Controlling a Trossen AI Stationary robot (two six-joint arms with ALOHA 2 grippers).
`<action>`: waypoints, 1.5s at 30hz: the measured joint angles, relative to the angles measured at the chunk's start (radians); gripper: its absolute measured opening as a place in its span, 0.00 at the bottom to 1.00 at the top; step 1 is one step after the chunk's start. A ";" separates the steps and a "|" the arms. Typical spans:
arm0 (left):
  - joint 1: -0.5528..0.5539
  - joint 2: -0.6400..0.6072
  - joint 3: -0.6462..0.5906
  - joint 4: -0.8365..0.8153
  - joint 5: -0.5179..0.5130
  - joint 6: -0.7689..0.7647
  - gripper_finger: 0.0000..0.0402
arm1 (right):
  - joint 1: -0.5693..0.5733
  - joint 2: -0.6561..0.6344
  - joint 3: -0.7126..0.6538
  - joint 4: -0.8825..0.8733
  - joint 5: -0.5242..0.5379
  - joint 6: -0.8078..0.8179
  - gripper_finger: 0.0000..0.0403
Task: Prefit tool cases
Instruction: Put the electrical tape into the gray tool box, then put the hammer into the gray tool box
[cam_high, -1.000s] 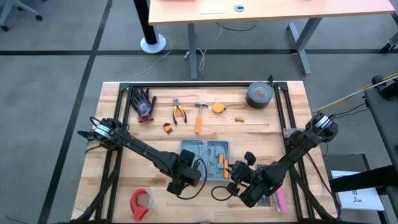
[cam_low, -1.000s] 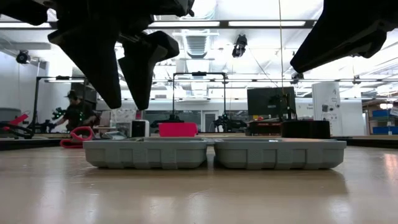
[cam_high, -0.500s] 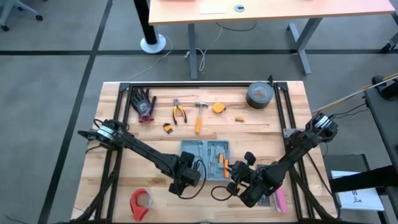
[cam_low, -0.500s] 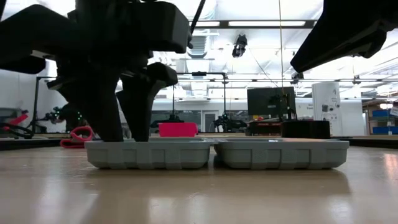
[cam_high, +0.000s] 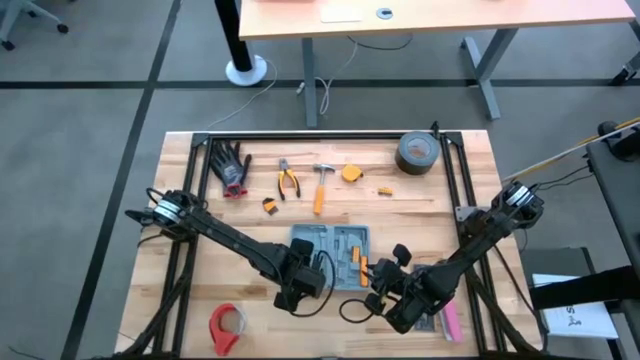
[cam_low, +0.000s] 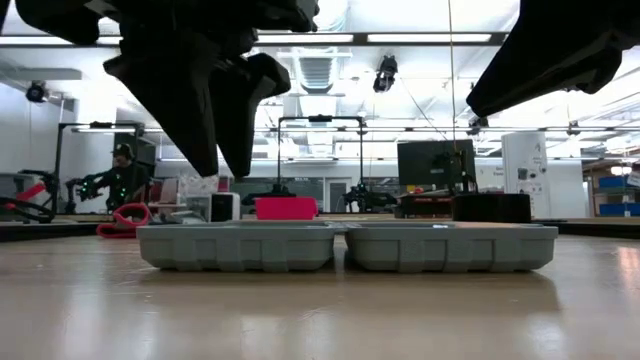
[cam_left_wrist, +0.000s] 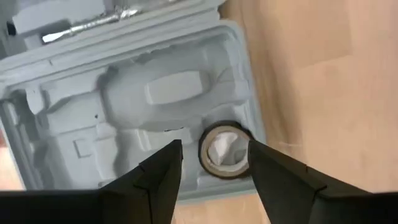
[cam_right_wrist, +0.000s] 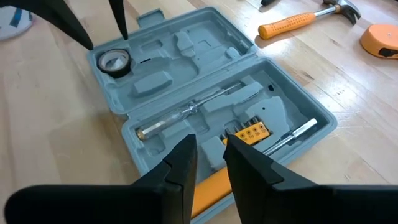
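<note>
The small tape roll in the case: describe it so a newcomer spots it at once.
Find the open blue-grey tool case mid-table. In a corner pocket of its nearly bare half sits a small black tape roll, right below the left gripper. It is the case's only round, ring-shaped item.

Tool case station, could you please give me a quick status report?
Left tool open, above small tape roll seated in the case corner. Right tool empty, hovering near the case's other half. Case open flat, nothing in the way.
</note>
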 joint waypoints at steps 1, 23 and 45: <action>0.000 0.000 0.000 0.001 0.000 -0.002 0.47 | 0.000 0.000 0.000 0.000 0.000 0.000 0.16; 0.011 -0.012 -0.090 0.085 0.053 -0.060 0.43 | 0.000 0.000 0.000 0.014 0.002 -0.009 0.17; 0.012 -0.085 -0.030 0.181 -0.003 -0.107 0.36 | -0.019 0.000 -0.012 0.014 0.004 -0.095 0.15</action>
